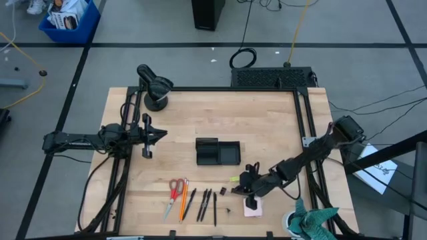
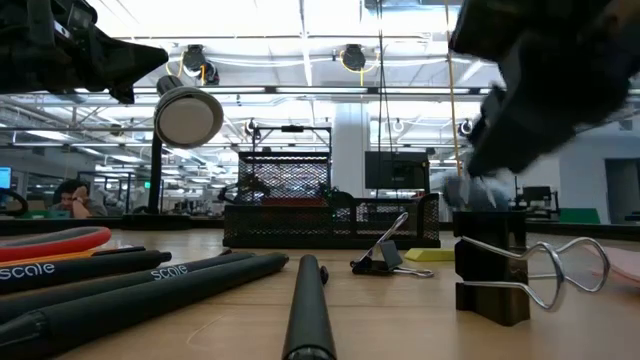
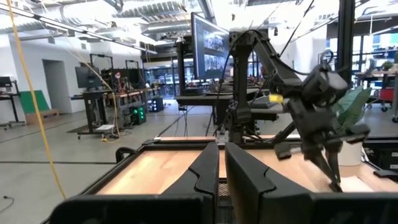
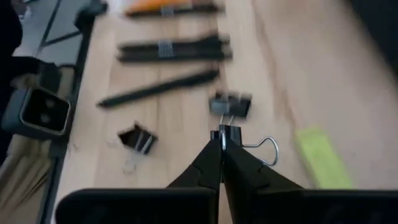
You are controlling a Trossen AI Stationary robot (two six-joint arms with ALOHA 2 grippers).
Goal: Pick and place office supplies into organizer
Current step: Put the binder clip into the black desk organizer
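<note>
A: Where is the small black binder clip with silver wire handles (image 4: 231, 133)?

B: In the air above the pale wooden desk (image 1: 267, 127), between the fingertips of the right tool (image 4: 222, 144), which is closed on one of its wire handles. It is on the near side of the black rectangular divided organizer tray (image 1: 217, 152) and towards the right arm's side, well apart from the tray.

A: And the other supplies?

B: All on the near side of that tray too. The red-handled scissors (image 1: 175, 193) and the orange pencil (image 1: 183, 198) lie side by side; the thin black pens (image 1: 204, 203) lie next to them. A yellow-green piece (image 4: 319, 156) lies just beside the held clip, and two more black clips (image 4: 231, 104) lie near it. The pink square sticky-note pad (image 1: 252, 210) sits under the right arm.

A: The left tool?

B: The left tool (image 3: 222, 165) hangs well off to the tray's left with its fingers almost together, holding nothing.
</note>
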